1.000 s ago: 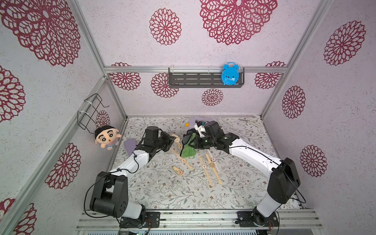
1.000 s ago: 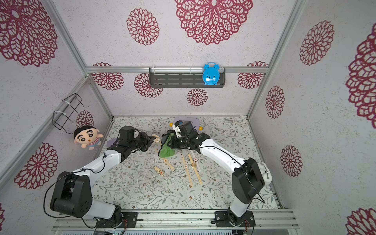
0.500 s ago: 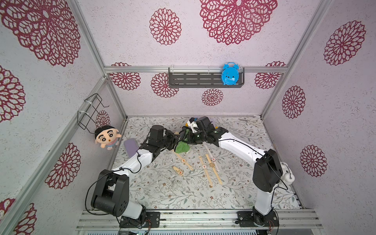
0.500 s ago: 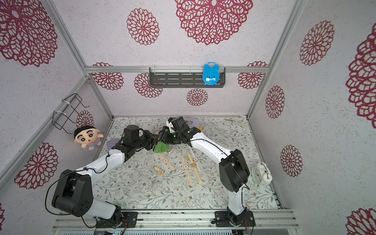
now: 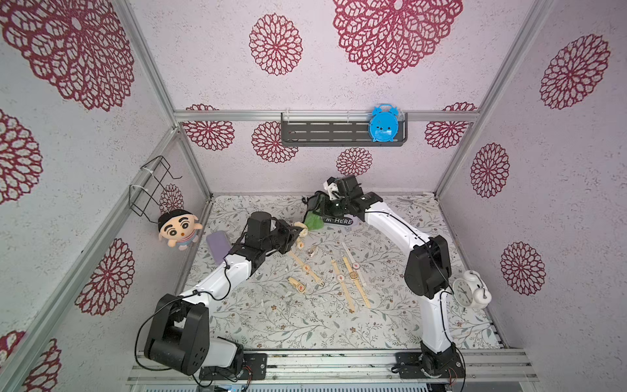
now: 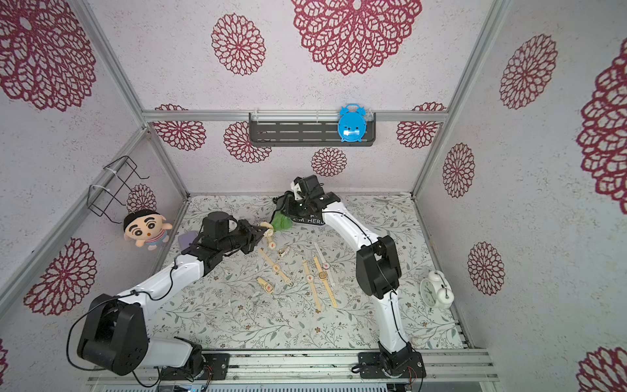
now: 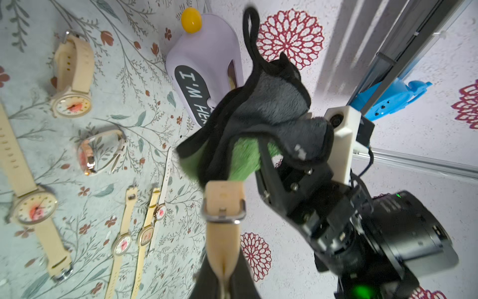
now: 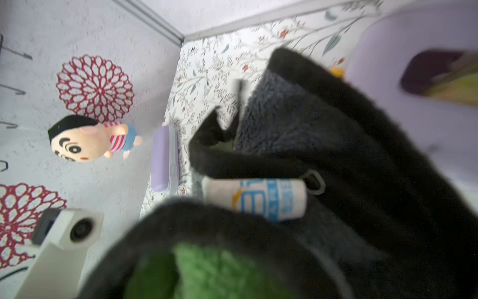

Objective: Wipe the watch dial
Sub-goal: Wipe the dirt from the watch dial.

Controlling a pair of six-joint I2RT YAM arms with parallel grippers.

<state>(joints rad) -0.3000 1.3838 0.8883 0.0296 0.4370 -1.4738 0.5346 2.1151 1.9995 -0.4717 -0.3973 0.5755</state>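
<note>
Holds the watch (image 7: 223, 196) by its strap in clenched left jaws, lifted off the surface (image 5: 305, 325), buckle end touching the cloth (image 7: 269, 114) bunched in clenched right jaws. Has carried the cloth rearward in the last second, up beside the purple box (image 7: 204, 51). Leaves the dial hidden; probably means wiping already under way, watch having met cloth.

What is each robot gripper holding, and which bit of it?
The left gripper pinches the beige watch strap just below its buckle. The right gripper clamps a green-and-black cloth by a bunched fold.
</note>
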